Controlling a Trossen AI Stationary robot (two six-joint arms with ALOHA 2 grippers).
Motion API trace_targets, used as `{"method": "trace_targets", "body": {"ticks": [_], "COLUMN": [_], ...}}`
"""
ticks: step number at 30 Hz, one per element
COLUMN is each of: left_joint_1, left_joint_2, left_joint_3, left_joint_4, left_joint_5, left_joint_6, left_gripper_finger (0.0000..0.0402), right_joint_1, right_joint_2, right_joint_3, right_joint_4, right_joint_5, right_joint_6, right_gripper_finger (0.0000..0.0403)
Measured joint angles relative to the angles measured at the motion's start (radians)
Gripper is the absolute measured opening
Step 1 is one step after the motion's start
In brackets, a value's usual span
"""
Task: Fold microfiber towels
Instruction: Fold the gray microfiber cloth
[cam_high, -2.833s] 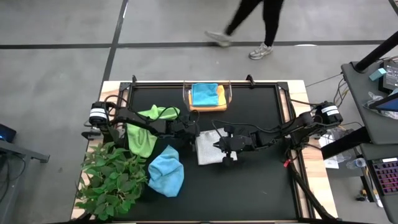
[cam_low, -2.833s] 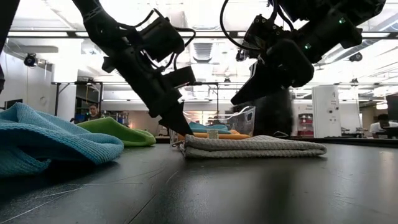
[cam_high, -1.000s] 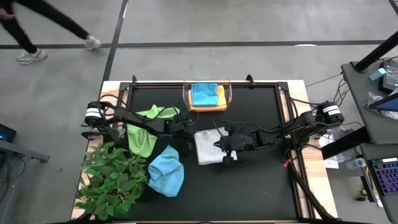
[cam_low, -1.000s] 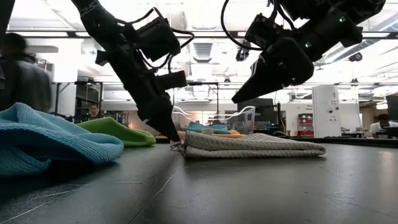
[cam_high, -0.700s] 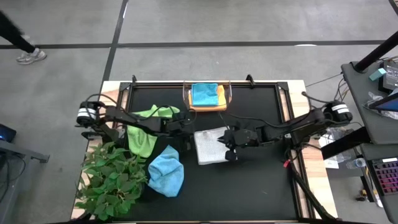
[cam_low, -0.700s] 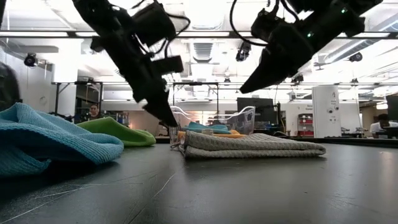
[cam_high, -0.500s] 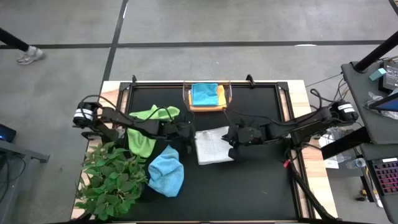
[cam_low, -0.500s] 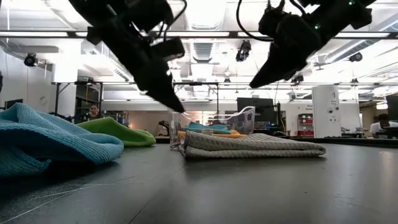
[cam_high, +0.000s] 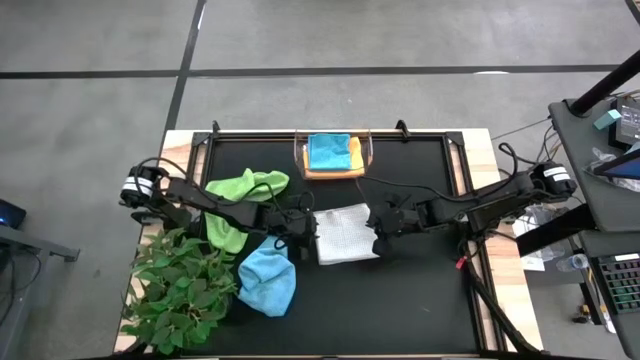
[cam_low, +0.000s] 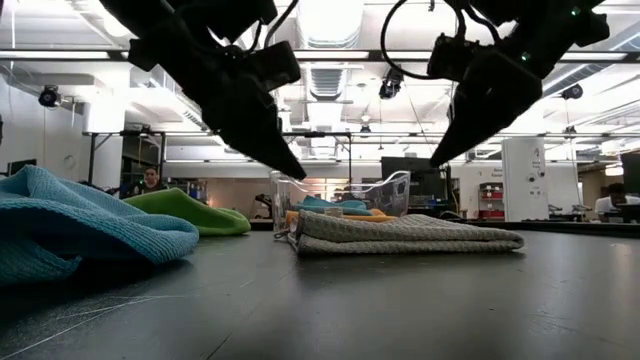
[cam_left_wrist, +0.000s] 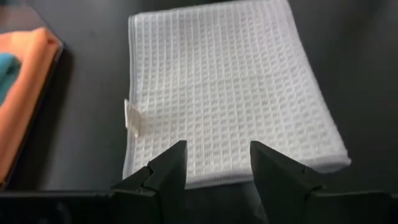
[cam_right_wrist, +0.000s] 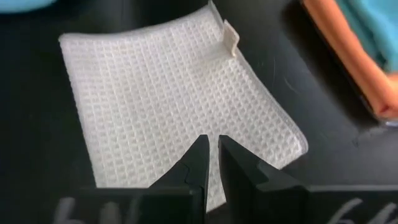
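Overhead, the left end effector (cam_high: 303, 236) hangs with fingers parted and empty, just off one edge of the folded pale grey-white towel (cam_high: 345, 233). The right end effector (cam_high: 377, 237) hovers at the opposite edge, fingers nearly together, holding nothing. The towel lies flat mid-tabletop (cam_high: 420, 290); the lime green towel (cam_high: 235, 205) lies farther left.

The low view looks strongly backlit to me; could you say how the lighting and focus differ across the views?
Low view: bright ceiling lights behind turn both arms to dark silhouettes; the near light blue towel is soft, the folded grey-white towel sharper. High view: even light, faint shadows. Wrist views: waffle weave crisp, the left gripper and right gripper dark and blurred.
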Motion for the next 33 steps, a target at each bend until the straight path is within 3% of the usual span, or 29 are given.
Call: {"method": "trace_targets", "body": {"ticks": [5, 9, 18, 29, 33], "left_joint_1": [-0.001, -0.001, -0.003, -0.003, -0.003], "left_joint_2": [0.016, 0.038, 0.102, 0.157, 0.162], "left_joint_3": [-0.003, -0.014, -0.023, -0.019, -0.022], "left_joint_4": [0.05, 0.12, 0.14, 0.165, 0.151], "left_joint_5": [0.002, 0.011, 0.019, 0.025, 0.025], "left_joint_6": [0.0, 0.0, -0.001, -0.003, -0.003], "left_gripper_finger": [0.0162, 0.0162, 0.0162, 0.0162, 0.0162], "right_joint_1": [0.0, -0.004, -0.04, -0.062, -0.081], "right_joint_2": [0.005, 0.005, -0.001, 0.01, 0.021], "right_joint_3": [0.0, 0.0, 0.0, 0.0, 0.0], "right_joint_4": [-0.012, -0.013, -0.048, -0.101, -0.109], "right_joint_5": [-0.018, -0.033, -0.231, -0.198, -0.173], "right_joint_6": [0.018, 0.169, 0.379, 0.442, 0.535], "right_gripper_finger": [0.0028, 0.0033, 0.0039, 0.0038, 0.0038]}}
